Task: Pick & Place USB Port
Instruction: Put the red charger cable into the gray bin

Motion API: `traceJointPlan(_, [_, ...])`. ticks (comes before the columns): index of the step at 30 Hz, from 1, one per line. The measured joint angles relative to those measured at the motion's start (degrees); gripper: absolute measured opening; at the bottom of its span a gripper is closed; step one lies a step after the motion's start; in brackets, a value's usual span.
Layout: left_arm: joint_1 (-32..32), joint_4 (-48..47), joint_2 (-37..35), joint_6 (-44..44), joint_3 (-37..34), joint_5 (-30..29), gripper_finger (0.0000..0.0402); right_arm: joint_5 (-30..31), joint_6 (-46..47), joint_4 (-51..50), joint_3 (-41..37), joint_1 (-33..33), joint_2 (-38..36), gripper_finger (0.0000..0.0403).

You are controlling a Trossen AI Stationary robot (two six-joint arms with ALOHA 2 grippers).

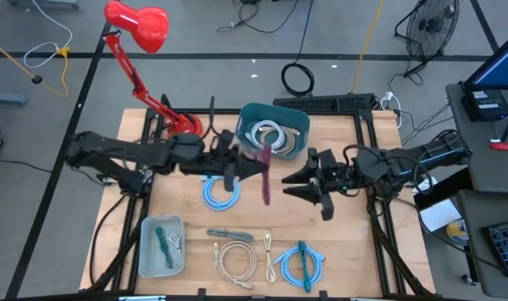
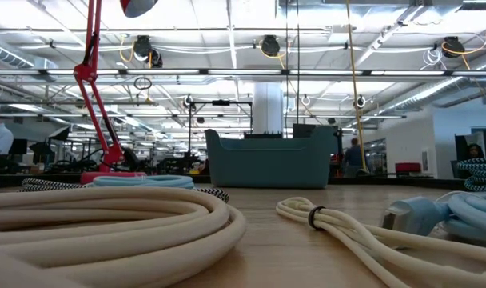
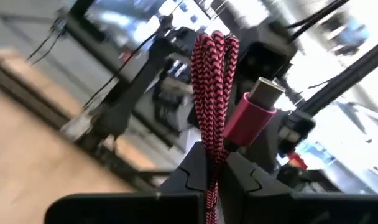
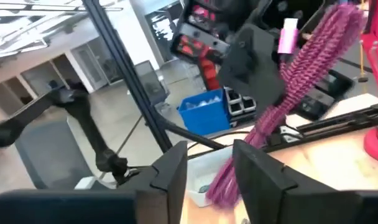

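Observation:
A pink braided USB cable, folded into a bundle, hangs in my left gripper over the table's middle, just in front of the teal bin. The left wrist view shows the cable and its pink plug standing out beyond the shut fingers. My right gripper is open and level, pointing at the cable from the table's right. In the right wrist view, the cable slants down toward the gap between that gripper's fingers. The low view shows neither arm. My left gripper pinches the folded bundle between its two fingers, gripping several braided strands together a short way from the looped end and the plug. The fingers come level from the table's left and lie across the bundle. The rest hangs slack below.
The teal bin holds white coiled cables. On the table lie a light-blue coil, a cream coil, a blue coil, a grey folded cable bundle and a grey tray. A red desk lamp stands at the far left.

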Motion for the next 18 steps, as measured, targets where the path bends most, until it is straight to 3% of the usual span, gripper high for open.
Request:
traceJointPlan(7, [-3.05, -22.15, -8.00, -10.29, 0.02, -0.87, 0.0012, 1.84, 0.14, -4.62, 0.05, 0.28, -0.21, 0.0145])
traceJointPlan(18, [-15.44, -57.10, -11.49, -40.03, 0.02, -5.73, 0.0012, 2.36, -2.23, -4.79, 0.07, 0.17, -0.20, 0.0140])
